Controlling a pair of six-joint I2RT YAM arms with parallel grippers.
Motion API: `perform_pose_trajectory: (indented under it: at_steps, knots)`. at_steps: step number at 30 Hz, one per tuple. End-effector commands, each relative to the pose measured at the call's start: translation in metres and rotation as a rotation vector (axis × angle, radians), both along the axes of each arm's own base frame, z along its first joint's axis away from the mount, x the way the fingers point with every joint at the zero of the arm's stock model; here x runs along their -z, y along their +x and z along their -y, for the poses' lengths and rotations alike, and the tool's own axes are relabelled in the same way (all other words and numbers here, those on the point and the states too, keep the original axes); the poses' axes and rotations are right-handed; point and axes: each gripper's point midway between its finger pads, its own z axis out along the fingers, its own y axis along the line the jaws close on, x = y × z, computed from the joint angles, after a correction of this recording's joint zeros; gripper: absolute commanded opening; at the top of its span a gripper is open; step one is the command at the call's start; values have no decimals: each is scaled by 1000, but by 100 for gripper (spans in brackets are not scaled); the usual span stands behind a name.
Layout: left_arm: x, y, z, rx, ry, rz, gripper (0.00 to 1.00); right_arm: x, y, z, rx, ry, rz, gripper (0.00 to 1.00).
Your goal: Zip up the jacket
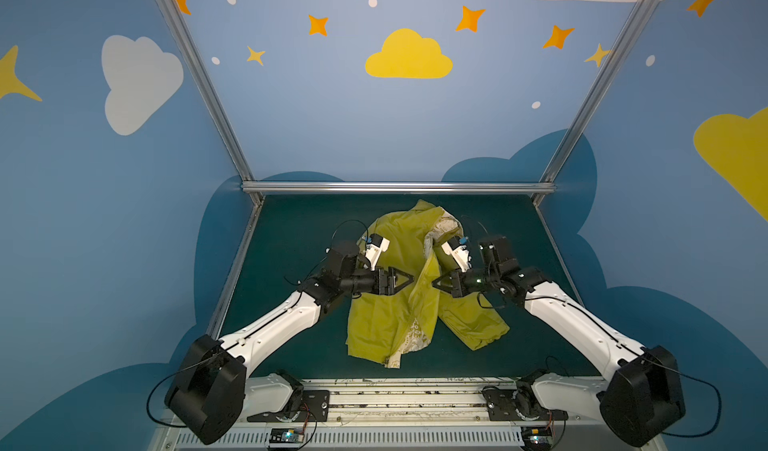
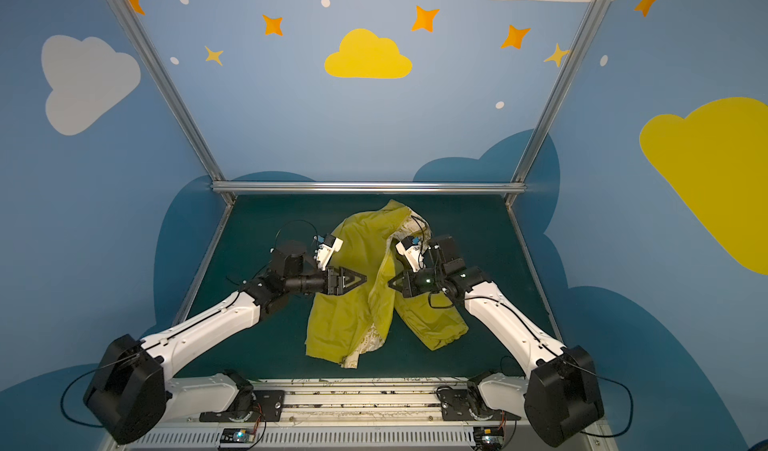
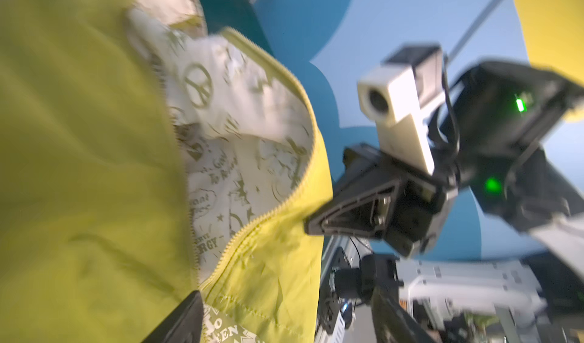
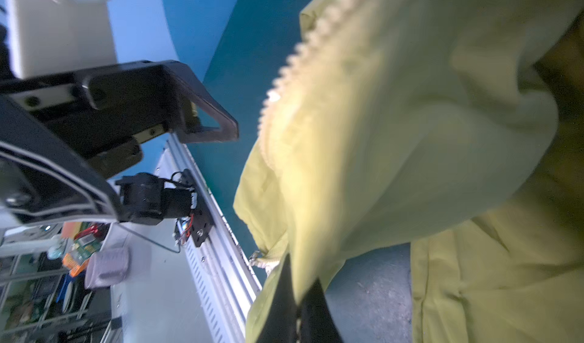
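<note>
Mid-frame, our right fingers pinch the jacket's top-to-bottom zipper edge; our left fingers gape wide just left.

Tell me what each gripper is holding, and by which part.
The right gripper pinches the jacket by its zipper edge, about mid-front. The left gripper is open and holds nothing.

Mustard-yellow jacket, crumpled mid-scene, unzipped (doodled cream lining showing), front edge raised
</note>
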Motion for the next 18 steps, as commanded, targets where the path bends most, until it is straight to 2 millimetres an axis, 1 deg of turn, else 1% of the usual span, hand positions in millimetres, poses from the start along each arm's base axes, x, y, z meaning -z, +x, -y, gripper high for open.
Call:
perform_pose_trajectory:
  at_steps: [1, 4, 6, 9, 11, 12, 15, 16, 18]
  knots:
    - [4, -22, 9, 167, -20, 76, 85, -32, -28, -7, -168, 110, 18, 0]
    - [19, -26, 22, 243, 27, 58, 86, -43, -35, -8, -215, 148, 52, 0]
    - [22, -25, 31, 285, 25, 53, 86, -46, -36, -9, -233, 173, 91, 0]
    - [24, -12, 39, 302, 15, 67, 85, -51, -34, -9, -244, 176, 118, 0]
    - [27, -4, 38, 304, 48, 38, 84, -51, -29, -8, -239, 173, 125, 0]
    - [24, -4, 39, 328, 28, 35, 81, -51, -26, -9, -241, 169, 124, 0]
    - [15, -6, 39, 348, -17, 51, 62, -48, -14, -12, -246, 158, 124, 0]
    - [15, -8, 39, 351, -14, 44, 56, -47, -7, -12, -238, 150, 123, 0]
    - [18, -13, 36, 352, -6, 26, 46, -45, 6, -14, -236, 130, 118, 0]
